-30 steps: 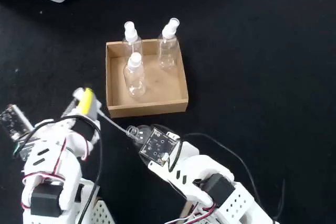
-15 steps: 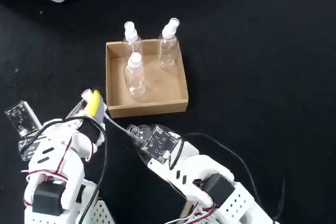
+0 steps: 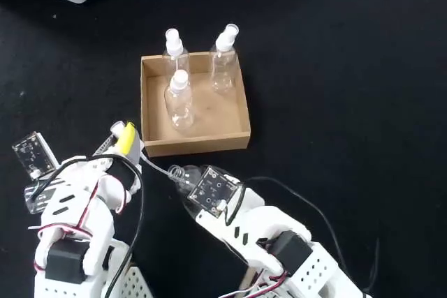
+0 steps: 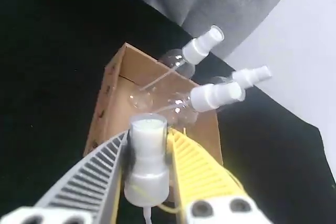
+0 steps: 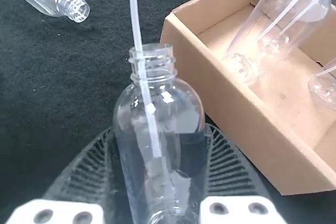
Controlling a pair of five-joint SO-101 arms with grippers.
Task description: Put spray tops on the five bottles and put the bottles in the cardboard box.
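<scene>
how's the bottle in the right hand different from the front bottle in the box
The held bottle has an open neck with only a thin tube running into it; the front bottle wears a white spray top. The held bottle is clamped in the right hand outside the cardboard box; the front bottle stands inside it. Both are clear plastic.

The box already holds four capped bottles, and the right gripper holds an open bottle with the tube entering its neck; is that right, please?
Not quite. The high view shows three capped bottles in the box, not four. The rest stands: the right gripper holds an open bottle with the tube entering its neck.
</scene>
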